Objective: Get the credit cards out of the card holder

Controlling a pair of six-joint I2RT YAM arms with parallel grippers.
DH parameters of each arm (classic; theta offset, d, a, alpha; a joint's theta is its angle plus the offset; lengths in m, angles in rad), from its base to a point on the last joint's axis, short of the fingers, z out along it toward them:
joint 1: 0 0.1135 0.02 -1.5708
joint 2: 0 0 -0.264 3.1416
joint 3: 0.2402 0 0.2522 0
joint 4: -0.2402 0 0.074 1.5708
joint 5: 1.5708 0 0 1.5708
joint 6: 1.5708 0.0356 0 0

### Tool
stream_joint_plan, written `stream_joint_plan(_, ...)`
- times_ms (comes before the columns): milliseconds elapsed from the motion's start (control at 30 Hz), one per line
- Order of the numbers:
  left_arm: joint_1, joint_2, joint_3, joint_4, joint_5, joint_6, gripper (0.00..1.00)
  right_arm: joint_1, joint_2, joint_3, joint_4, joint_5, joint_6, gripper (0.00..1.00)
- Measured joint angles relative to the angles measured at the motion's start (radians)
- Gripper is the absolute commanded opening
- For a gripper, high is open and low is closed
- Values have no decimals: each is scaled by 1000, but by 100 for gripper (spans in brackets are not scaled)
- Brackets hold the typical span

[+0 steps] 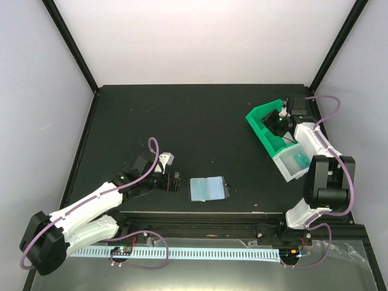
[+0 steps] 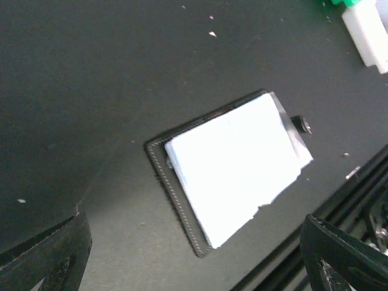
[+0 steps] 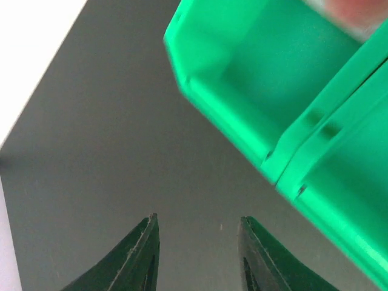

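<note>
I see the black folding card holder [image 1: 207,188] lying open, pale blue-grey side up, at lower centre of the top view. My left gripper [image 1: 175,181] sits just left of it, fingers [image 2: 54,254] spread wide and empty. My right gripper [image 3: 198,218] hovers at the green plastic bin [image 1: 262,118] at upper right, part open and holding nothing. A teal-green card [image 1: 297,159] lies in the adjoining clear plastic tray [image 1: 280,165].

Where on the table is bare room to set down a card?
Bare: the wide stretch of table beyond the card holder, between the left gripper and the green bin. Crowded: the right side, with the green bin, clear bin and right gripper.
</note>
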Motion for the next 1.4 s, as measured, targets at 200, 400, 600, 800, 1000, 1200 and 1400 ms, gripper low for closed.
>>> stream_joint_plan(200, 0, 58, -1, 58, 117, -35, 89, 142, -114, -134, -9, -18, -91, 39)
stream_joint_plan(400, 0, 105, -14, 139, 193, -74, 86, 320, -206, -273, -5, -21, -147, 42)
stream_joint_plan(600, 0, 158, -73, 258, 255, -152, 79, 470, -275, -398, 10, -25, -171, 43)
stream_joint_plan(800, 0, 224, -87, 319, 271, -191, 75, 562, -296, -543, 48, -38, -166, 42)
stream_joint_plan(1000, 0, 235, -88, 352, 272, -204, 75, 632, -298, -639, 111, -52, -131, 42)
stream_joint_plan(1200, 3, 253, -89, 360, 272, -207, 71, 709, -254, -666, 224, -66, -76, 36)
stream_joint_plan(1400, 15, 257, -90, 350, 266, -208, 70, 784, -185, -660, 350, -67, -20, 27)
